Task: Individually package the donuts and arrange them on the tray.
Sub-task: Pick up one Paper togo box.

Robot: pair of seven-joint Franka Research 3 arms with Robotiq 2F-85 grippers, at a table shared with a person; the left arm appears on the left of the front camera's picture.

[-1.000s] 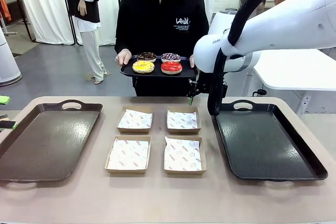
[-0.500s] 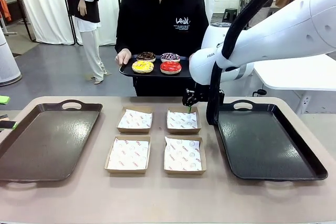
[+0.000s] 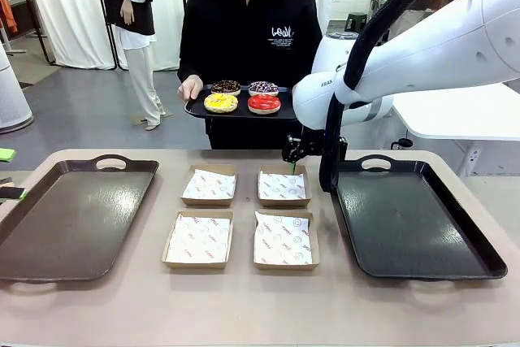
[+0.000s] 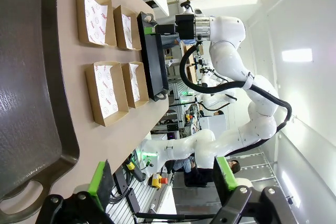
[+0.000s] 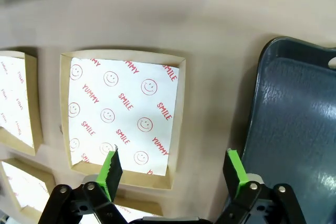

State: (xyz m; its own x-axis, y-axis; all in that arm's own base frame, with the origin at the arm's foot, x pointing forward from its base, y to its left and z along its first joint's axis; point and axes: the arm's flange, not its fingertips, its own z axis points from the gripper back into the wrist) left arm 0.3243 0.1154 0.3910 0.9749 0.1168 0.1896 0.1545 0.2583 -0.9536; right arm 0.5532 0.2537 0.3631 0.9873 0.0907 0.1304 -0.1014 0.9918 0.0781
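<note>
My right pincer (image 5: 173, 167) is spread fully and empty, hanging above the far right box (image 5: 123, 114), just beside the dark tray (image 5: 294, 129); my left pincer (image 4: 163, 179) is also wide open and empty, off by the brown tray (image 4: 26, 93); the donuts (image 3: 262, 105) are not on the table: all four sit on a small black tray (image 3: 244, 116) the person holds at the far side, a hand (image 3: 192, 88) on its edge; yellow one (image 3: 221, 102) and red one (image 3: 266, 102) in the near row, chocolate one (image 3: 226, 87) and sprinkled one (image 3: 263, 88) behind; all well apart from both pincers.

Handling, my guess: light, soft, easy to crush; icing on top is likely sticky and will smear, the glossy red maybe slick; sprinkles may shed; so I'd grip low across the outer sides of the ring, pads on bare dough below the icing, gentle squeeze only; not through the hole, not on top; a hand-held tray may wobble, so come in slowly.

Writing: the box liner paper prints "YUMMY" and "SMILE" in red with smiley faces, same on all four boxes as far as I can tell; "FRAN" is readable on my right arm (image 3: 329, 84); white print on the person's black top (image 3: 282, 33) is too small to read for sure.
</note>
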